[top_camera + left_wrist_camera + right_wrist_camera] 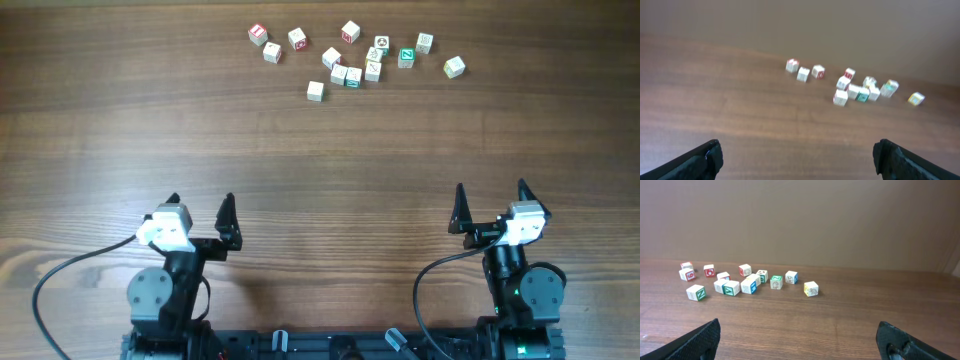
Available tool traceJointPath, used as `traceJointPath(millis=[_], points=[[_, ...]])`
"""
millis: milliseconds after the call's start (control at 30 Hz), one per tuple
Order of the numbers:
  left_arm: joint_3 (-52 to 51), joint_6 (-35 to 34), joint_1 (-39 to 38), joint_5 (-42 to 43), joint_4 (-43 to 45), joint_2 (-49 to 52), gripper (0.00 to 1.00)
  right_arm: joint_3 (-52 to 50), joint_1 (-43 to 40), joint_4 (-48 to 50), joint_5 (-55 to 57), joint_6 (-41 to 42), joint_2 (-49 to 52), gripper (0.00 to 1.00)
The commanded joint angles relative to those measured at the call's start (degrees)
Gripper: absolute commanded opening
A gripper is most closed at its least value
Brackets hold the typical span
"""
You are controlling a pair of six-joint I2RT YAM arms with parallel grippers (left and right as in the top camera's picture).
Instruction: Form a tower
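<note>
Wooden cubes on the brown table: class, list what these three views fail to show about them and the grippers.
Overhead: prints on the small pale wooden cubes are too small to read.
Left wrist: the cubes are blurred, prints unreadable.
Right wrist: the far-left rear cube is partly hidden by the red-printed cube before it.
Wrist views: left gripper and right gripper fingers cut off by bottom edge.

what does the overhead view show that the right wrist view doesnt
Only overhead: the front part of the left arm with its open left end effector, the trailing cables, and the top faces of the cubes. Only right wrist: the cubes' side faces with green, red and blue print, and the plain wall behind the table. Both: the cubes scattered loose on the wooden table, no stack visible, and the right end effector open, well short of them.
</note>
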Motion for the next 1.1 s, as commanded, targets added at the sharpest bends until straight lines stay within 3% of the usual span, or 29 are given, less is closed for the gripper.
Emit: traceJointPath(millis=[0,233,400,567,1067], points=[[3.0,-0.5,0.5,1.0,0.0,0.2,1.00,-0.1,-0.1,0.1,-0.9,-0.8,-0.3,1.00],[8.2,-0.5,0.5,1.0,0.1,7.4,1.00,-0.1,-0.1,0.1,-0.9,-0.8,-0.3,1.00],[20.0,-0.5,0.5,1.8,0.0,23.8,1.00,-0.1,-0.1,0.1,-0.9,-0.8,-0.3,1.00],[28.7,-0.5,0.5,6.2,0.1,34.1,1.00,-0.1,-0.1,0.1,-0.9,-0.8,-0.3,1.00],[28.8,-0.5,0.5,6.2,2.6,35.0,1.00,-0.1,-0.1,0.1,-0.9,-0.8,-0.3,1.00]])
